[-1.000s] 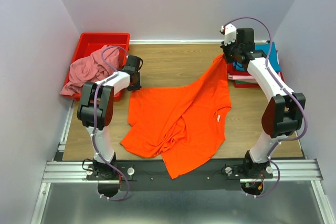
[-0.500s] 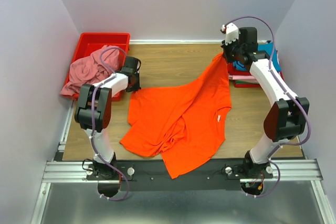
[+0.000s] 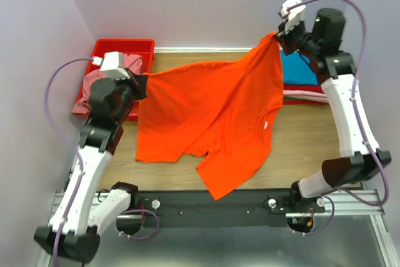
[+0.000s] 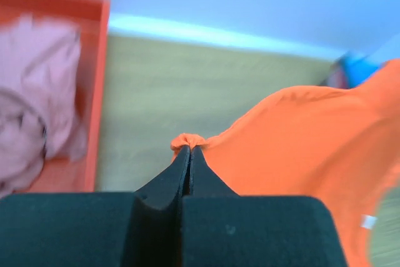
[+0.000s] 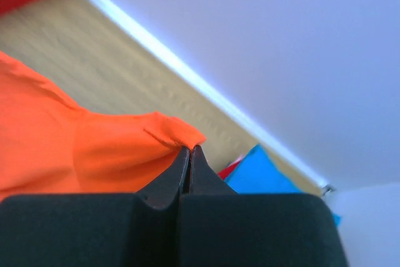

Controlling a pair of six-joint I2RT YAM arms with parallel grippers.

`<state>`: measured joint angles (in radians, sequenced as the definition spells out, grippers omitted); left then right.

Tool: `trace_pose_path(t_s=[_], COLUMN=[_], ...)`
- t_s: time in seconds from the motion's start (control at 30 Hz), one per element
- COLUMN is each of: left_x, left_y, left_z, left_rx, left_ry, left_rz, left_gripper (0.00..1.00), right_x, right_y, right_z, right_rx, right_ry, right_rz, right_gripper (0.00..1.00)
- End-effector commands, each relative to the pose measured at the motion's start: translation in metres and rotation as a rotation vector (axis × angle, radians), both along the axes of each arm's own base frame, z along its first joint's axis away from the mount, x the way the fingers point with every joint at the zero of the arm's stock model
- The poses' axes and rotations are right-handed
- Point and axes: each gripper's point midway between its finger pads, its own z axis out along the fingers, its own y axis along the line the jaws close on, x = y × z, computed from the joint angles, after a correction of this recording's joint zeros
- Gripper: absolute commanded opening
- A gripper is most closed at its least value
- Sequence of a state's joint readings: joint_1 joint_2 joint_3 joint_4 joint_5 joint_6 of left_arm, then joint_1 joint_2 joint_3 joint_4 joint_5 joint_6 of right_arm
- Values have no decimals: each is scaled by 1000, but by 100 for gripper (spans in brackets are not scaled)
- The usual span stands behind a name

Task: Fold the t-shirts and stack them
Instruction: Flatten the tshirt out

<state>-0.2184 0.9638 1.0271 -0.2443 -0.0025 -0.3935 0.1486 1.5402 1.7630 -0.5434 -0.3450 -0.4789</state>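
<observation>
The bright orange t-shirt (image 3: 212,110) hangs stretched in the air between both grippers, its lower part draping toward the table's near edge. My left gripper (image 3: 142,78) is shut on a pinched corner of the orange t-shirt (image 4: 294,148) at the left. At the upper right my right gripper (image 3: 276,37) is shut on another corner of the orange t-shirt (image 5: 94,148). A dusty pink t-shirt (image 3: 97,82) lies crumpled in the red bin (image 3: 125,47). Folded t-shirts, teal blue (image 3: 300,70) on top of red and pale pink, are stacked at the back right.
The red bin stands at the table's back left corner against the wall. Bare wooden table (image 3: 306,142) shows to the right of the hanging shirt, in front of the folded stack. Walls close in on three sides.
Both arms have risen, lifting the orange t-shirt off the table and spreading it. The left gripper closed on the shirt's corner and carried it up and leftward.
</observation>
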Motion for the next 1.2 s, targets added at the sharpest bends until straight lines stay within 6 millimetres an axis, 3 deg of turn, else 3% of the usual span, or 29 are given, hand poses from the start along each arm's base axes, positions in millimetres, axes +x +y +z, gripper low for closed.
trace_pose_path(t_s=[0.0, 0.13, 0.23, 0.33, 0.4, 0.5, 0.57, 0.67, 0.77, 0.9, 0.93, 0.97, 1.0, 1.07, 1.1, 1.13, 1.17], left_x=[-46, -116, -161, -199, -217, -264, -279, -292, -286, -251, -229, -220, -196, -170, -143, -144, -122], left_y=[-13, -3, 0, 2, 3, 9, 10, 9, 6, 11, 14, 17, 20, 23, 26, 30, 32], left_z=[80, 165, 208, 243, 259, 298, 309, 321, 314, 281, 261, 247, 218, 182, 140, 141, 97], left_rx=[-150, -274, -324, -353, -364, -375, -352, -322, -295, -289, -291, -282, -280, -281, -279, -282, -283], left_ry=[-220, -469, -595, -694, -740, -863, -905, -940, -925, -838, -780, -748, -678, -591, -498, -506, -409], left_rz=[-93, -134, -185, -237, -262, -299, -305, -293, -286, -222, -183, -157, -116, -73, -30, -10, 25], left_gripper=[0, 0, 0, 0, 0, 0, 0, 0, 0, 0, 0, 0, 0, 0, 0, 0, 0], right_x=[-50, -95, -136, -174, -194, -233, -252, -259, -241, -190, -176, -155, -128, -91, -57, -41, -23], right_y=[3, -1, -6, -11, -13, -20, -26, -30, -28, -17, -13, -8, 0, 10, 18, 23, 30], right_z=[114, 189, 243, 283, 300, 332, 348, 357, 350, 322, 313, 296, 279, 245, 215, 198, 177], right_rx=[37, 84, 116, 147, 166, 193, 200, 201, 202, 210, 211, 211, 224, 226, 233, 233, 230], right_ry=[-258, -425, -559, -667, -717, -820, -885, -926, -897, -788, -756, -703, -640, -539, -452, -407, -358], right_rz=[76, 76, 82, 85, 89, 82, 66, 50, 45, 61, 71, 76, 91, 116, 120, 131, 147], right_gripper=[0, 0, 0, 0, 0, 0, 0, 0, 0, 0, 0, 0, 0, 0, 0, 0, 0])
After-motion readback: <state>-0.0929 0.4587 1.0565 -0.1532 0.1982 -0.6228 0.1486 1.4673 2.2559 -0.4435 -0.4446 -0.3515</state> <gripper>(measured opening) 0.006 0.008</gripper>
